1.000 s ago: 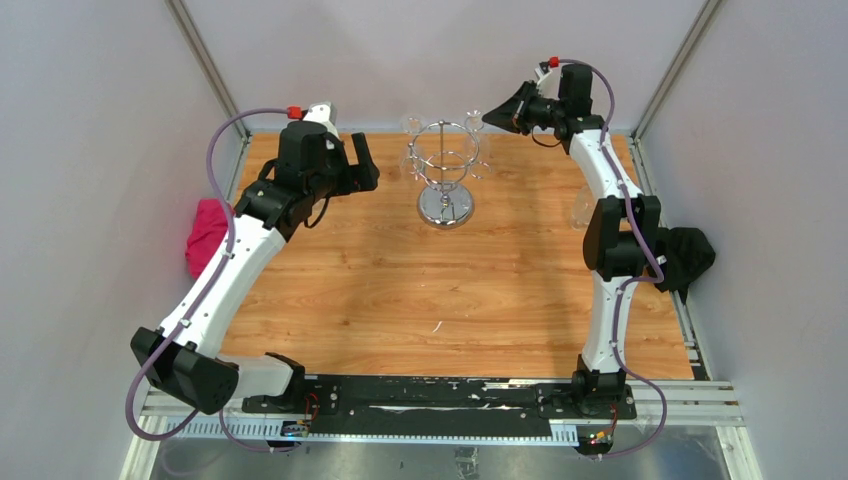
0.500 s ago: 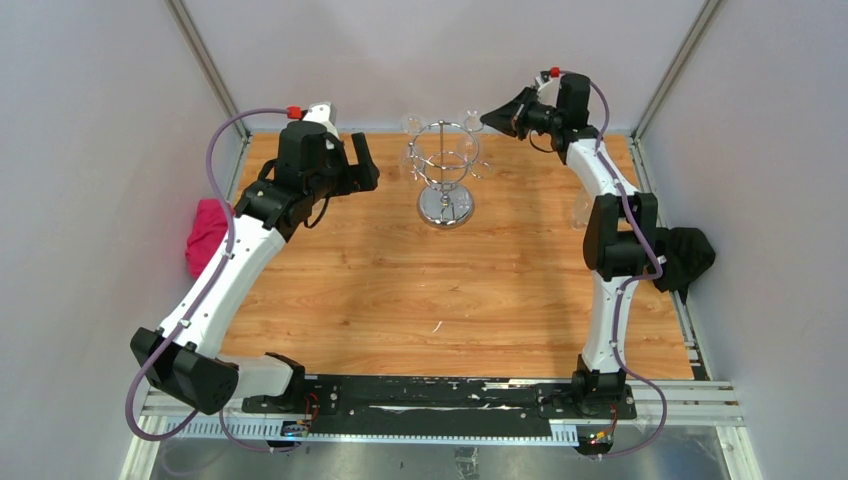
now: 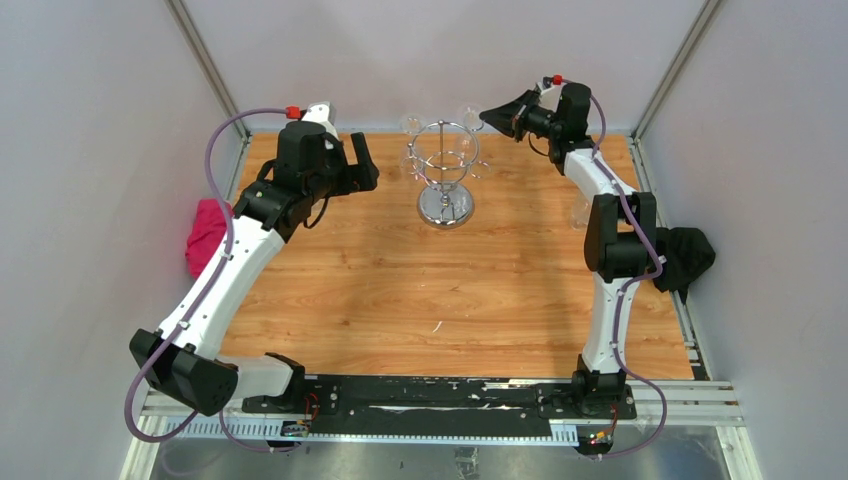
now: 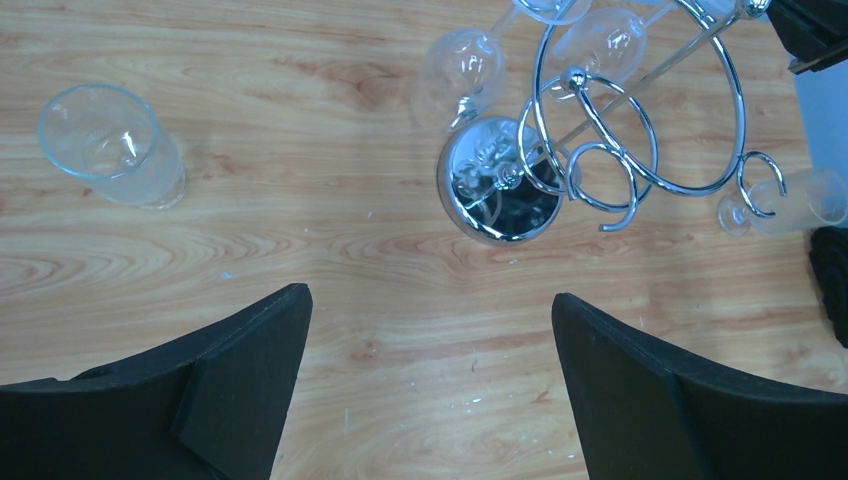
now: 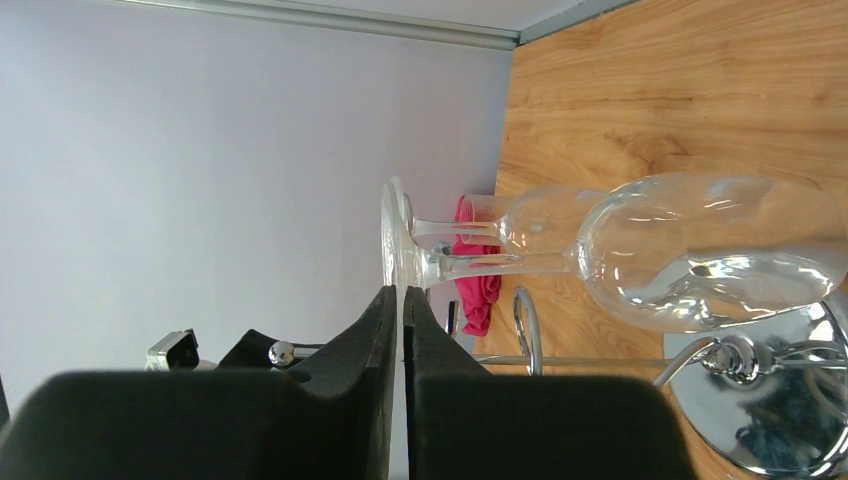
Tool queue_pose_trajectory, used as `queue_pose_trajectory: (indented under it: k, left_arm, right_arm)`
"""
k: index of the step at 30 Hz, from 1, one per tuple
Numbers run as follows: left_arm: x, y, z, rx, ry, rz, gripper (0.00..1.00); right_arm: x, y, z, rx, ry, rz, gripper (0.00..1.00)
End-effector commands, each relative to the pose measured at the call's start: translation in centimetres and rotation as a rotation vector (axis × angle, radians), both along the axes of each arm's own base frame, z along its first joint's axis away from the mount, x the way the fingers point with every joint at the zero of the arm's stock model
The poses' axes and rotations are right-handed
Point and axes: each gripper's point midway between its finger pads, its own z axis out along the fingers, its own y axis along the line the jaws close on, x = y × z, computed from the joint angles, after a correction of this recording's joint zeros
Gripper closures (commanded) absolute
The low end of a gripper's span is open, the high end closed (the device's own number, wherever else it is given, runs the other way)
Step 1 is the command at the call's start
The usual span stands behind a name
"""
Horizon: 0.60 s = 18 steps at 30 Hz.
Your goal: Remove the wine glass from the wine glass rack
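While the right gripper (image 5: 402, 295) pinches the wine glass (image 5: 700, 250) foot, left gripper (image 4: 425, 300) spread, next should come unhooking it from the wine glass rack (image 4: 500, 195)

Left tool (image 4: 428, 296) spread wide, right tool (image 5: 402, 292) clamped

Wine glass (image 4: 552, 8), top edge, left wrist view: we see only a sliver.
Black cloth (image 4: 830, 285), right edge: cropped.
Pink cloth (image 3: 205, 236): partly hidden behind left arm (image 3: 235, 260).
Right gripper (image 5: 402, 292): it pinches the glass foot (image 5: 393, 235).
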Motion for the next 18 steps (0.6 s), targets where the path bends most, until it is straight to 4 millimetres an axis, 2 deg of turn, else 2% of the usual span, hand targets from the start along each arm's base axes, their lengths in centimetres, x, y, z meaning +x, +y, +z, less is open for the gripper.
queue_pose_trajectory:
  k: [1, 11, 18]
  left_arm:
    - [-0.3, 0.1, 1.0, 0.000, -0.033, -0.004, 0.04]
    - [-0.4, 0.1, 0.8, 0.002, -0.031, -0.003, 0.04]
    - [-0.5, 0.1, 0.8, 0.004, -0.029, -0.003, 0.04]
  right_arm:
    - [-1.0, 0.1, 4.7, 0.041, -0.106, 0.011, 1.00]
    - [-1.0, 0.0, 5.2, 0.041, -0.112, 0.009, 1.00]
    - [-1.1, -1.1, 5.6, 0.010, -0.123, -0.024, 1.00]
